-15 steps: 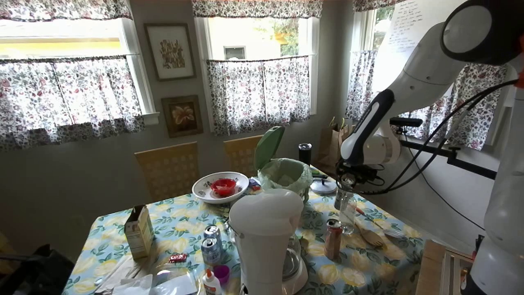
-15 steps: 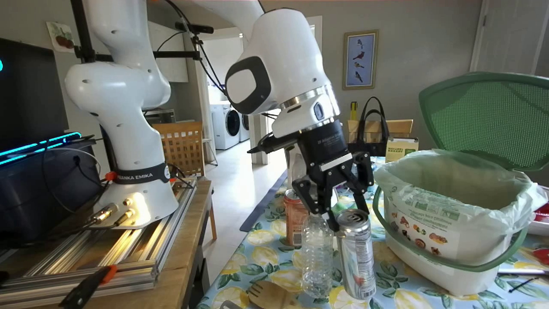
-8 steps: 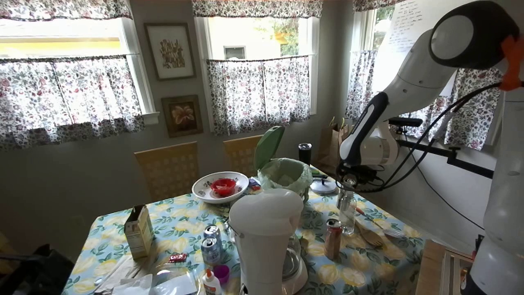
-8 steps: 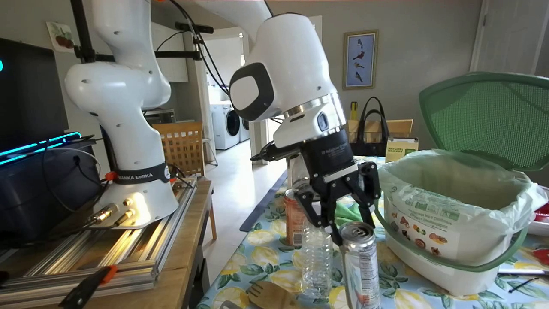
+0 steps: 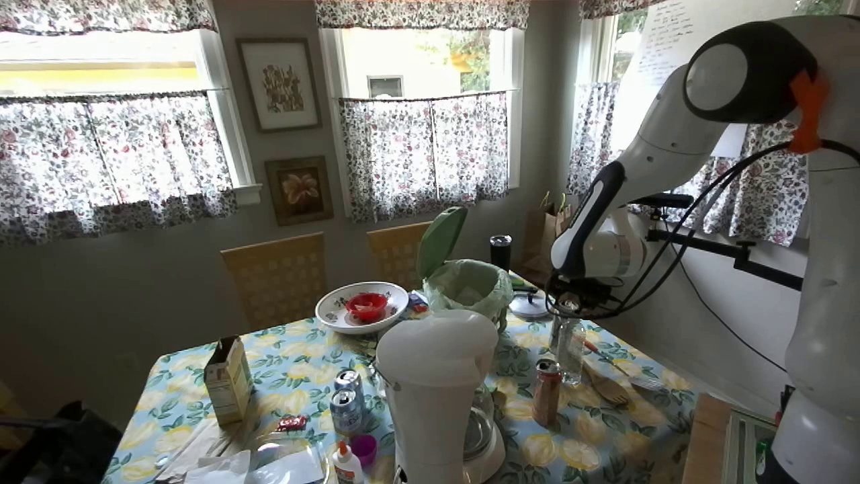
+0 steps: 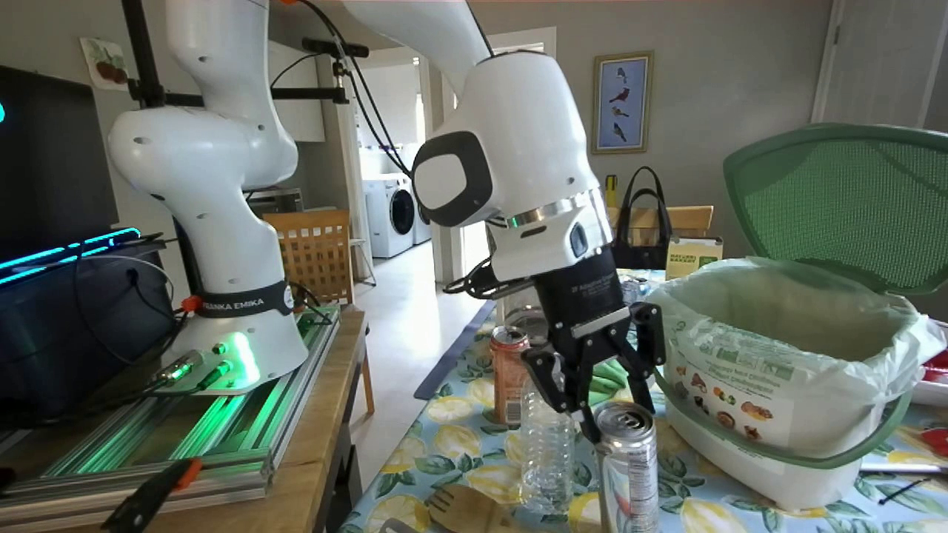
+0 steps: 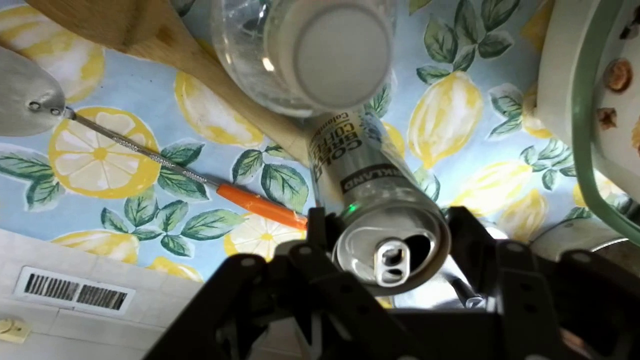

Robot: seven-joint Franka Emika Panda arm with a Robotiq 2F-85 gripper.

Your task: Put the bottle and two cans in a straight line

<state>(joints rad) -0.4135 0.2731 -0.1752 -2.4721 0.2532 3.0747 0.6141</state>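
Note:
A silver can (image 6: 629, 481) with an opened top and pull tab sits between my fingers. My gripper (image 6: 619, 417) is shut on its upper rim, one finger on each side, in the wrist view too (image 7: 387, 217). The can is tilted relative to the gripper. Its base is cut off in the exterior view, so I cannot tell whether it touches the table. A clear plastic bottle (image 6: 546, 459) with a white cap (image 7: 342, 55) stands upright beside the can. An orange-red can (image 6: 509, 377) stands behind the bottle; it also shows in an exterior view (image 5: 547, 396).
A white bin (image 6: 778, 414) with a green liner and raised lid stands close to the held can. A wooden slotted spoon (image 6: 468, 511) and an orange-handled utensil (image 7: 262, 205) lie by the bottle. A white coffee maker (image 5: 430, 403) and bluish cans (image 5: 347, 413) stand further along the table.
My gripper and the silver can have moved together, lower and slightly right in an exterior view, toward that camera. The bottle and the orange-red can have not moved. The base light turned green.

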